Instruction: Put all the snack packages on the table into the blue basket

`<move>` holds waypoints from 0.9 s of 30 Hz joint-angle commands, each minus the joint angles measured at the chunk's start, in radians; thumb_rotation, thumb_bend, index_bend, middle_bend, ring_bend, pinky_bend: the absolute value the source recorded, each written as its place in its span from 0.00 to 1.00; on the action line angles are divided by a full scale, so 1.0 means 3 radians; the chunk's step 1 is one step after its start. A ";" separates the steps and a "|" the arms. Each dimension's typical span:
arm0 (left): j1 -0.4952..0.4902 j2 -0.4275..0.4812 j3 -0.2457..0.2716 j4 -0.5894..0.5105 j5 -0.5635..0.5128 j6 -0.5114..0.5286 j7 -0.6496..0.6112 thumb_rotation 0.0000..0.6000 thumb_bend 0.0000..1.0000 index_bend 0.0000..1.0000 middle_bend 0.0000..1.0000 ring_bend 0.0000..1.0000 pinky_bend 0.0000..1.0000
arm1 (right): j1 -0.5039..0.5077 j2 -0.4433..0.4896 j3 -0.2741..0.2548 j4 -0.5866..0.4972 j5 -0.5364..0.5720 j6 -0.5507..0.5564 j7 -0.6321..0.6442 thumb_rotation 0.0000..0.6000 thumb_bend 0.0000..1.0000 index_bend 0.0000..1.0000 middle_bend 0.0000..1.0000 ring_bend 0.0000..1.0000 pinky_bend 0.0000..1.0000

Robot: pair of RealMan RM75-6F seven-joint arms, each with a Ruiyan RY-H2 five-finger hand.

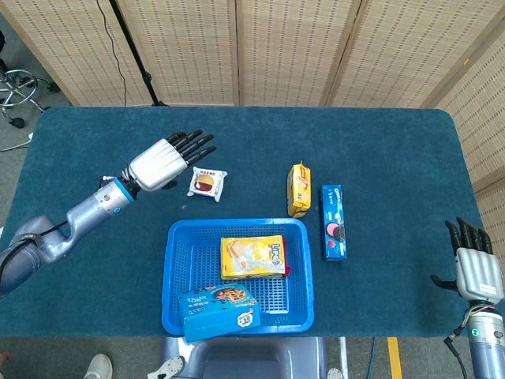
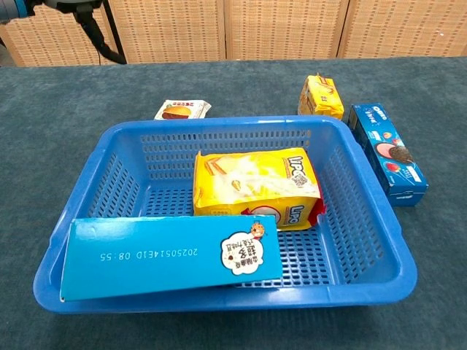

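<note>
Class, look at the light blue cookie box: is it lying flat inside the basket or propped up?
Propped up: the light blue cookie box leans on the blue basket at its near rim.
</note>
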 commanded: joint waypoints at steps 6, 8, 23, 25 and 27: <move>-0.0102 -0.0115 -0.0256 -0.0452 -0.0785 -0.1083 -0.0247 1.00 0.00 0.00 0.00 0.00 0.20 | 0.0004 0.0009 -0.0006 -0.0011 0.0001 -0.0006 0.0007 1.00 0.00 0.00 0.00 0.00 0.00; -0.0135 -0.0211 -0.0294 -0.0384 -0.0854 -0.1195 -0.0279 1.00 0.00 0.00 0.00 0.00 0.20 | 0.0003 0.0013 -0.0002 -0.0001 0.0017 -0.0015 0.0024 1.00 0.00 0.00 0.00 0.00 0.00; -0.0352 -0.0944 -0.0410 0.0572 -0.1148 -0.1904 -0.0242 1.00 0.00 0.00 0.00 0.00 0.17 | 0.0002 0.0036 0.0007 0.0019 0.0062 -0.0041 0.0078 1.00 0.00 0.00 0.00 0.00 0.00; -0.0360 -0.1028 -0.0422 0.0682 -0.1171 -0.1959 -0.0248 1.00 0.00 0.00 0.00 0.00 0.17 | 0.0007 0.0034 0.0010 0.0030 0.0078 -0.0056 0.0080 1.00 0.00 0.00 0.00 0.00 0.00; -0.0365 -0.1121 -0.0447 0.0804 -0.1189 -0.1987 -0.0278 1.00 0.00 0.00 0.00 0.00 0.17 | 0.0011 0.0031 0.0014 0.0040 0.0091 -0.0067 0.0087 1.00 0.00 0.00 0.00 0.00 0.00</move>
